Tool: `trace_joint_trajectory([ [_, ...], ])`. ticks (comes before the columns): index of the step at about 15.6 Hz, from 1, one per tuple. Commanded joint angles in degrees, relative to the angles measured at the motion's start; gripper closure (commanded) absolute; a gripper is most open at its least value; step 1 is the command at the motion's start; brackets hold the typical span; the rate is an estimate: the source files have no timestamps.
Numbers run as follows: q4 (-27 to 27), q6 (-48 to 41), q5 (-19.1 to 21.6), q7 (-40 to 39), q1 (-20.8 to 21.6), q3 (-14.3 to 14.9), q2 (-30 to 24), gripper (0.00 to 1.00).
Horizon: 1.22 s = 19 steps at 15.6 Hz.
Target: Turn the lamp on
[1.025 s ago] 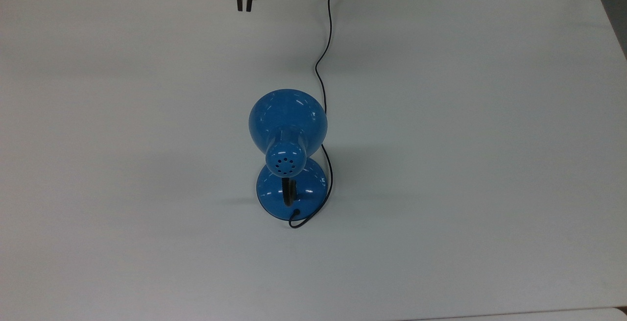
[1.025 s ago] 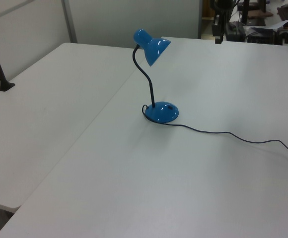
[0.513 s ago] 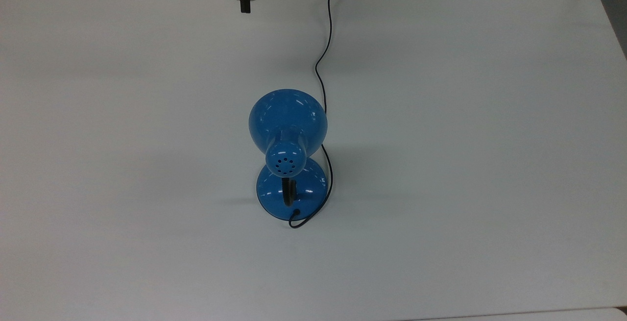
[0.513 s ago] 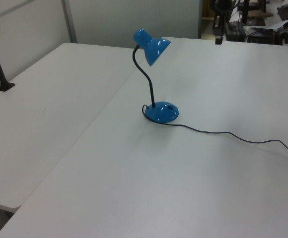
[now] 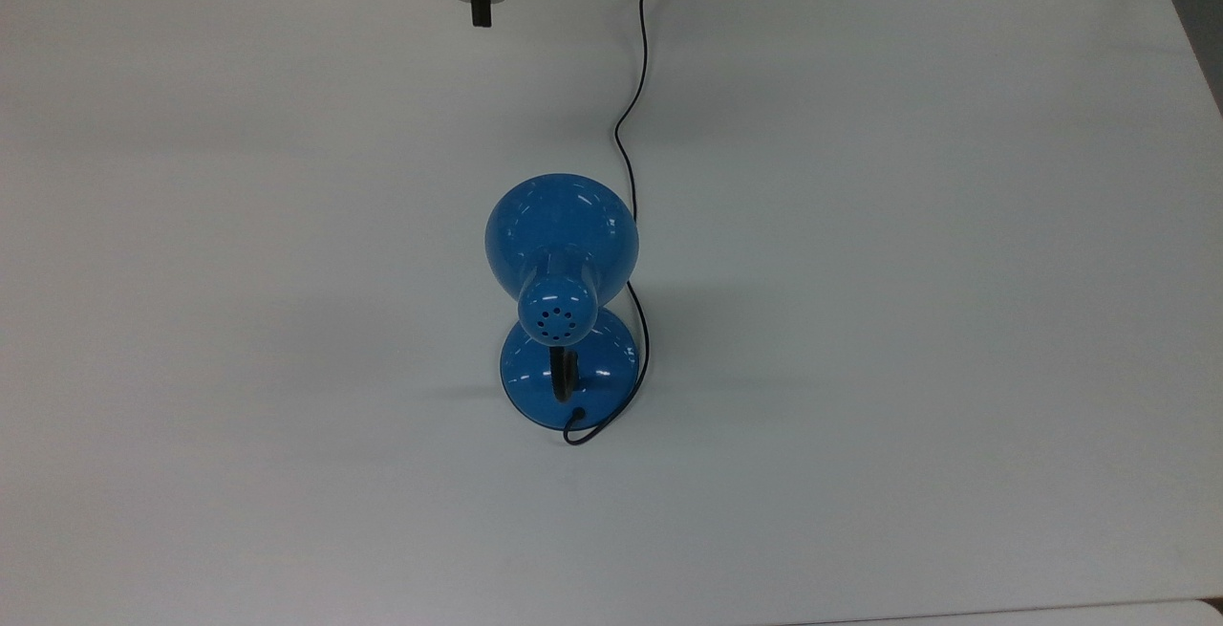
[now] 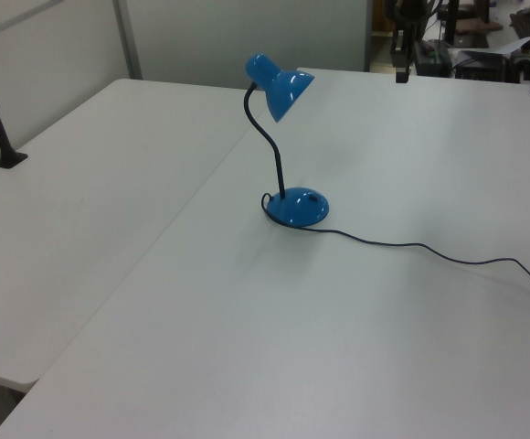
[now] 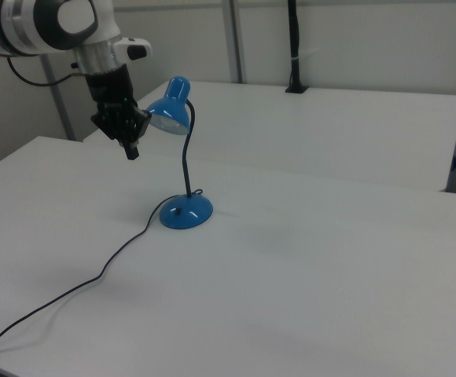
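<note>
Because the lamp (image 5: 562, 263) is small, with a thin black gooseneck (image 6: 270, 151) and a glossy round base (image 6: 298, 208), it looks light and slick, likely to skate or tip on the smooth table (image 5: 908, 272) if pushed sideways; the neck would probably flex under load, and the rounded shade (image 7: 171, 115) is no place to press. It stands near the middle of the table, base flat, the shade leaning toward the top view's upper edge, and its cord (image 5: 631, 119) runs from the back of the base round the top view's right side and off the far edge. A small dark mark on the base's upper face, seen in the left view, may be the switch, though I cannot be sure; if so, a straight downward press there would let the table take the force and keep the lamp from sliding. The gripper (image 5: 481, 14) hangs above the table's far edge in the top view, well apart from the lamp, pointing down; in the right view it is tilted slightly toward the shade. Its fingers are pressed together with nothing between them, forming a single narrow tip suited to poking a button.
</note>
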State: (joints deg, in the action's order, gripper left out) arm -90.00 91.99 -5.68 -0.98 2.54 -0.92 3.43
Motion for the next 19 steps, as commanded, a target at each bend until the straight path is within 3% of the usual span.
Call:
trace_joint_trajectory([
  [1,-0.87,1.43,0.58,-0.61,0.36,0.04,-0.18,1.0],
  [16,-2.9,8.02,1.72,-0.52,0.63,-0.31,3.24,1.0],
  [19,-5.53,12.05,1.72,-0.34,1.24,-0.31,3.6,1.0],
])
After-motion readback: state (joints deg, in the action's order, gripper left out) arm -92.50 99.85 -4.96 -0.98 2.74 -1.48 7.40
